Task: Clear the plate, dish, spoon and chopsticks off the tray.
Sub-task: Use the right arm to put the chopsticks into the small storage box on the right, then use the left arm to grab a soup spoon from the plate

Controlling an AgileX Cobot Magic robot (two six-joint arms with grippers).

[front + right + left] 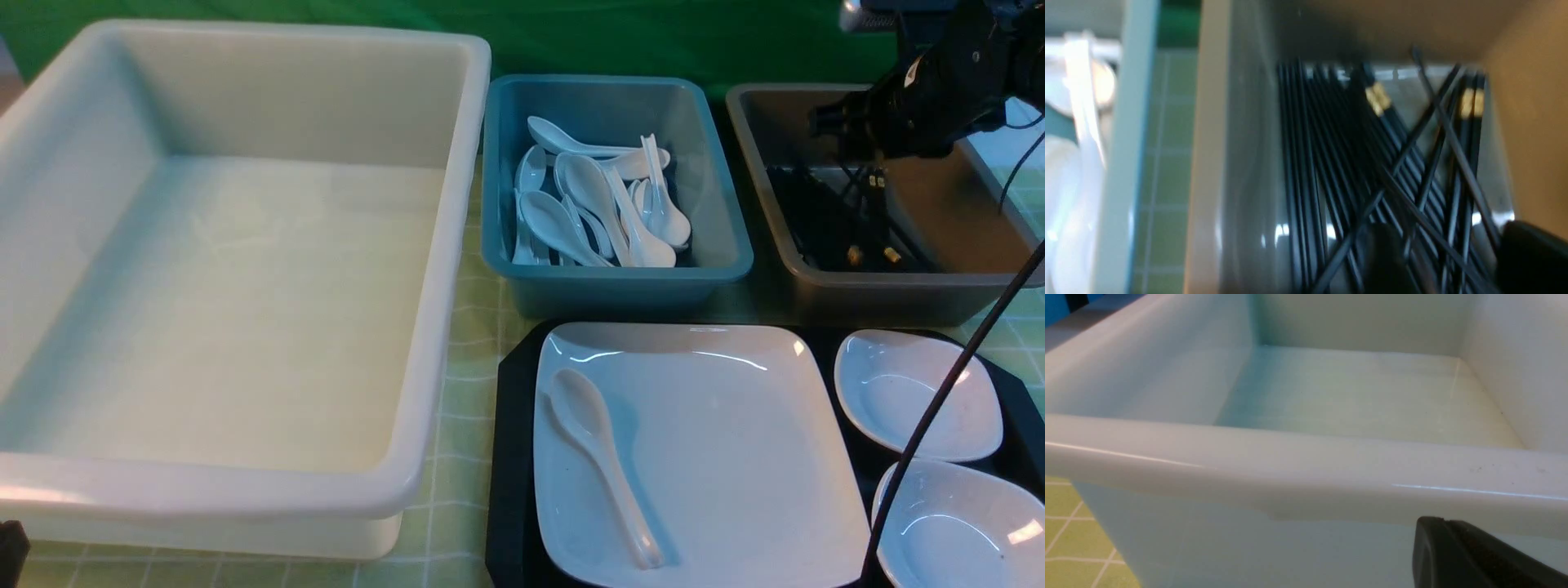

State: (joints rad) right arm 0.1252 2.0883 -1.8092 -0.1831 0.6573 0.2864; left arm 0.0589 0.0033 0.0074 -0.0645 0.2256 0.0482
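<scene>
The right arm (947,73) reaches in from the upper right, its wrist bent down and the right gripper (829,122) pointing low and to the left. In the blurred wrist view its fingers (1531,257) seem to stand apart, gripping nothing. The left gripper (1445,551) sits well above the table, jaws closed and empty.

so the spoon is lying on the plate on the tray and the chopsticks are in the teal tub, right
Not quite. The chopsticks are in the brown-grey tub, not the teal tub, which holds only white spoons. The front view shows this. The rest is right: the spoon lies on the plate on the tray.
</scene>
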